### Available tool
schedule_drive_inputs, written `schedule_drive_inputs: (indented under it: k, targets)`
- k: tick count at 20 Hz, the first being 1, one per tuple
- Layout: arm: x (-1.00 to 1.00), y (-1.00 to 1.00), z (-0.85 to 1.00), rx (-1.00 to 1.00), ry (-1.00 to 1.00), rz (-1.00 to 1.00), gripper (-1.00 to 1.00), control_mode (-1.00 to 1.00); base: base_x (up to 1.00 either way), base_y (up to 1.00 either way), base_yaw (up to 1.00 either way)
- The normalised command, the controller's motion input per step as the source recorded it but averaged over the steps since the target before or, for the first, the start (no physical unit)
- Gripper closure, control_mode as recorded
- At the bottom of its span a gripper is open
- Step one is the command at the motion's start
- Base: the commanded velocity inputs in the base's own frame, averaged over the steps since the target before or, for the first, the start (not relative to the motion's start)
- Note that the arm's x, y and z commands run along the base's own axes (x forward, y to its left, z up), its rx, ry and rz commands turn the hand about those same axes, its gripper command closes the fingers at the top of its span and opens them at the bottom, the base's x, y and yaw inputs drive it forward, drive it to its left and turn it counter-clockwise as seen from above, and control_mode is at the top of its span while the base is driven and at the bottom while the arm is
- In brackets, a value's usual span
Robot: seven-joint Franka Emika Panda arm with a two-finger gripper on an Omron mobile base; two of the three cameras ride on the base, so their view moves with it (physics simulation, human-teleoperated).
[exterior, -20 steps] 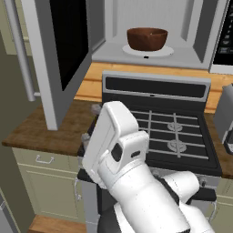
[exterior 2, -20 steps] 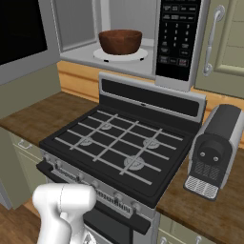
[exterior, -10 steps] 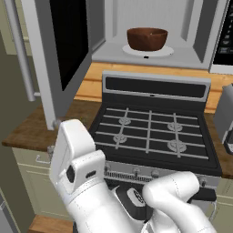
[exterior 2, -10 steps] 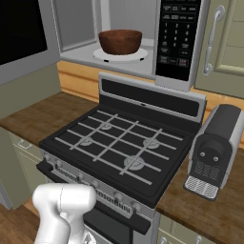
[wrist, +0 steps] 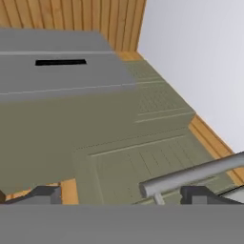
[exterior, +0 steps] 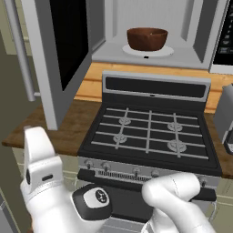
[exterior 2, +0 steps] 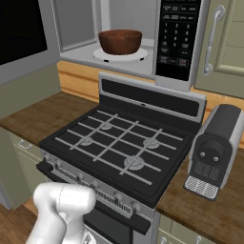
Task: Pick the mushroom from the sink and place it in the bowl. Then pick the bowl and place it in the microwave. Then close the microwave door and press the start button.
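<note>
**A:** Where did the two base cameras sit?

**B:** Behind the arm, high up, facing forward and down. The left one looked from the left, so the open microwave door (exterior: 59, 54) stood close at its left edge and the stove (exterior: 150, 132) lay centre. The right one looked from the right, with the control strip (exterior 2: 175, 35) and a coffee machine (exterior 2: 212, 150) on its side.

**A:** What did they share?

**B:** The stove, the wooden countertop (exterior 2: 33, 116), and the open microwave (exterior: 150, 27) with the bowl (exterior 2: 120, 41) inside.

**A:** And the hand camera?

**B:** It was tilted, very near olive cabinet fronts (wrist: 95, 138) and a grey bar handle (wrist: 190, 176).
</note>
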Motion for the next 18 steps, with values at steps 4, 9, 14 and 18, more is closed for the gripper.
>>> schedule_drive_inputs:
  k: [4,9,14,18]
  targets:
    - [0.75,0.03,-0.39,0.0,0.03,-0.12,-1.0,-1.0,0.0,0.0,0.0]
    - [0.57,0.73,-0.41,-0.01,0.0,-0.23,-1.0,-1.0,0.0,0.0,0.0]
    - [0.56,0.63,-0.05,-0.03,0.0,-0.27,-1.0,-1.0,0.0,0.0,0.0]
    - [0.65,0.42,0.0,-0.01,0.03,-0.23,-1.0,-1.0,0.0,0.0,0.0]
